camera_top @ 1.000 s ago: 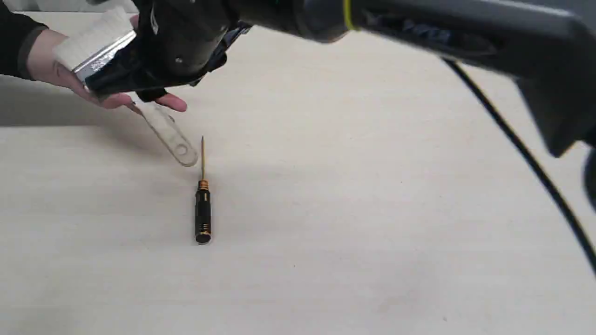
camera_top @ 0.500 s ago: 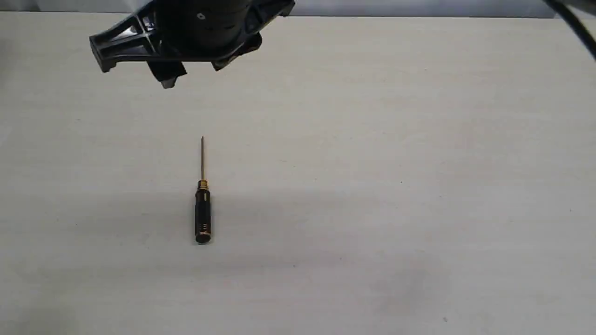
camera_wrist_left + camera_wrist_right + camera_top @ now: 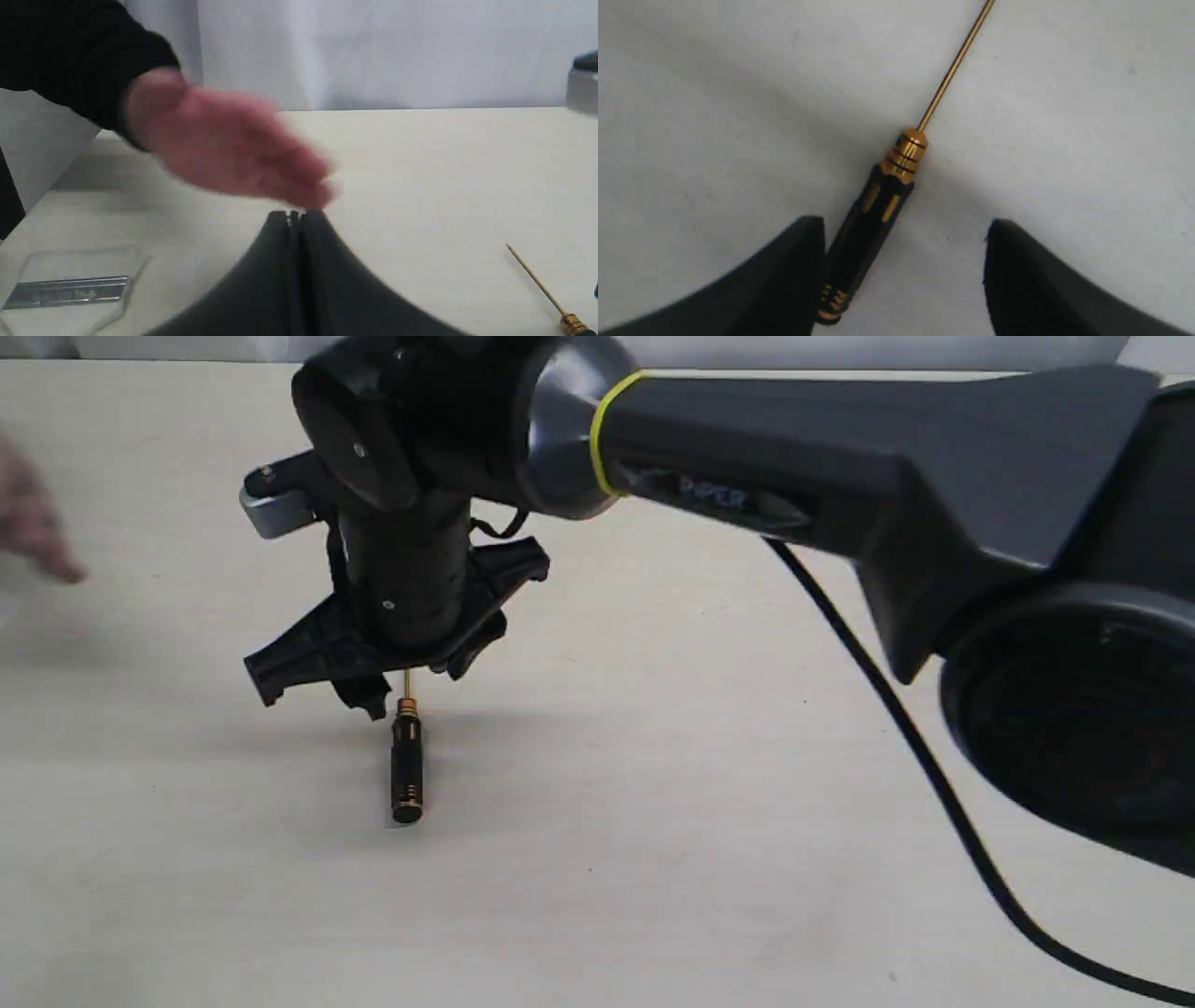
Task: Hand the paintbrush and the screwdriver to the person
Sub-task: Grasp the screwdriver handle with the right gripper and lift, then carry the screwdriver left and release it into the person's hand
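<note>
Setting: robot lab test bench | Surface: pale wood-grain table [image 3: 653, 896] | Backdrop: plain white wall [image 3: 373, 56] | Equipment: dark grey robot arm [image 3: 840, 457] with yellow band, lettered PIPER, trailing black cable [image 3: 966, 849]

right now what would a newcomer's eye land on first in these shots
The big dark right arm stretched in from the exterior view's right, its open pincer poised over the black-and-gold screwdriver lying on the pale table, left of centre. Next, the person's blurred hand at the far left edge.
</note>
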Tool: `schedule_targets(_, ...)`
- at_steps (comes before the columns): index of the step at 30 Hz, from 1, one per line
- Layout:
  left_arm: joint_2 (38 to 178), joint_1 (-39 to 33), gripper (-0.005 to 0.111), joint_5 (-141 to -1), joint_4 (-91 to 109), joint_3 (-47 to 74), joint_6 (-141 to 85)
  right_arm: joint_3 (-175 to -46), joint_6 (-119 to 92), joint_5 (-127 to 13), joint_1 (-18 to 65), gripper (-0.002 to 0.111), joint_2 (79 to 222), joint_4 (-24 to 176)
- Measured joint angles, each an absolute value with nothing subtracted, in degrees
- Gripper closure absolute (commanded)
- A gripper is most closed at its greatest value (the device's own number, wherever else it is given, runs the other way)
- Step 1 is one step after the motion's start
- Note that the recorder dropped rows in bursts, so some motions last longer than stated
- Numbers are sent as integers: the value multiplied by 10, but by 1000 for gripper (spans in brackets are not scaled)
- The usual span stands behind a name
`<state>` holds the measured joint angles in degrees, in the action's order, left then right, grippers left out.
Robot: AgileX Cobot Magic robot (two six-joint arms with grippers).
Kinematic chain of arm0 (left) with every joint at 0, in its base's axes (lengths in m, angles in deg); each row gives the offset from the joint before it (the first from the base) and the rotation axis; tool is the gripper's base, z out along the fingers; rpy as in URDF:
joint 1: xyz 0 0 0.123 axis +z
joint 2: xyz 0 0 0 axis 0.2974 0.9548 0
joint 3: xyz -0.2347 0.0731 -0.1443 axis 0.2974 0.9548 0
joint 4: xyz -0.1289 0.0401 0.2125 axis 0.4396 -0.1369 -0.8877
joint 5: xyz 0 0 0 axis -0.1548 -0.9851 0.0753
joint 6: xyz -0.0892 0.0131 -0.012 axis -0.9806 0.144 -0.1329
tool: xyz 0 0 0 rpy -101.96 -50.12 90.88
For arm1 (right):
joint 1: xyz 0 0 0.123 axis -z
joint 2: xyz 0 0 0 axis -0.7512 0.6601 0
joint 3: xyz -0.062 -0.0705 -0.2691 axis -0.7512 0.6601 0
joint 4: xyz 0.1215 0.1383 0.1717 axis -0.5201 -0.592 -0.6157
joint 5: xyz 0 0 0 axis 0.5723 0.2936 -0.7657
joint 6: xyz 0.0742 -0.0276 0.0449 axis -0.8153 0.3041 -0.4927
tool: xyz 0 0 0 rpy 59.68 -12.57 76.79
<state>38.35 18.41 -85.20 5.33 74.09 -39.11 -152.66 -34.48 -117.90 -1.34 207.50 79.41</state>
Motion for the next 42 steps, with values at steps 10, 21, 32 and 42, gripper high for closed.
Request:
schedule_targets(10, 384, 184, 107, -852, 53, 741, -391, -1528, -323, -1121, -13, 55, 2149, 746)
schedule_targets(21, 384, 184, 107, -852, 53, 741, -391, -1532, -313, -1157, -15, 104, 2147, 797)
schedule_targets(32, 384, 184, 107, -852, 53, 741, -391, -1527, -311, -1188, -15, 104, 1989, 852)
schedule_targets(42, 384, 184, 107, -852, 53, 741, -391, -1527, -311, -957, -15, 103, 1945, 854)
